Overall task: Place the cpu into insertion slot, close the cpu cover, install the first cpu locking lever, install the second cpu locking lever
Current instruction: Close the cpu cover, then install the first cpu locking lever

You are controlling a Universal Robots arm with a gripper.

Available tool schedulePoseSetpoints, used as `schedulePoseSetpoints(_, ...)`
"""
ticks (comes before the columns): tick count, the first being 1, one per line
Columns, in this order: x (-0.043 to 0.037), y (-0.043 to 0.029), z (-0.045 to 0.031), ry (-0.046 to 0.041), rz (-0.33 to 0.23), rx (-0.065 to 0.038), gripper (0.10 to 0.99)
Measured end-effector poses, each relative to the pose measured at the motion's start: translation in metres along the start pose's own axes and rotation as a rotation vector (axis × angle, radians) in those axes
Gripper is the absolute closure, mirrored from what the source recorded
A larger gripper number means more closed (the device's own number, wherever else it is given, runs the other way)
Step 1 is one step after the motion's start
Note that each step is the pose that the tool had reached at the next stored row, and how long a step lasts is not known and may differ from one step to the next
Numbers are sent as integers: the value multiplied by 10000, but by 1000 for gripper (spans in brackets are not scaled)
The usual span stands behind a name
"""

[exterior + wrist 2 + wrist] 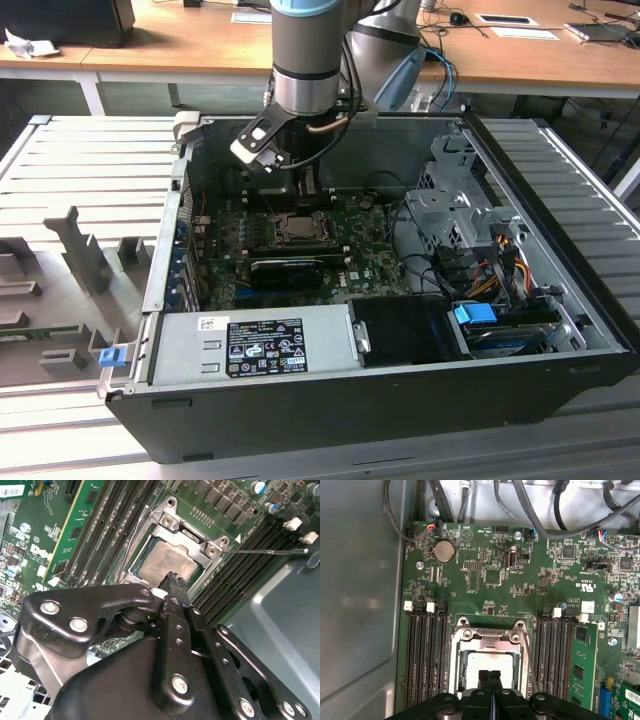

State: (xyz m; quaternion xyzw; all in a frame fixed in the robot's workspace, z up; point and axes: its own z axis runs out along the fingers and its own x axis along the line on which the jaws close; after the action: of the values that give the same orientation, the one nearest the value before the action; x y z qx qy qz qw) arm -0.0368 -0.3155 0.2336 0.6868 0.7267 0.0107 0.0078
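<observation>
The shut gripper is hanging straight above the insertion slot (456,650). Memory slots (426,660) are hemming it on two sides, the case wall (360,605) is standing near, and cables (525,505) are crossing beyond the circuit board (470,595).

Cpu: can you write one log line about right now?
cpu: lying under cover window | cover: down | gripper: shut, tips over cpu

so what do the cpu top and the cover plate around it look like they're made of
The cpu: a metal lid, it seems; pale silver-beige and matte, with a soft, dull sheen. The cpu cover: probably stamped sheet steel, bare silvery grey; it glints brighter along its bent edges, though the exact alloy can't be told.
</observation>
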Motion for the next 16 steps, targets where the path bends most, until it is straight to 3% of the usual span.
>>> schedulePoseSetpoints(7, 1, -14, -17, 0, 0, -1, 980)
schedulePoseSetpoints(16, 1, -10, -202, -1, 2, 0, 980)
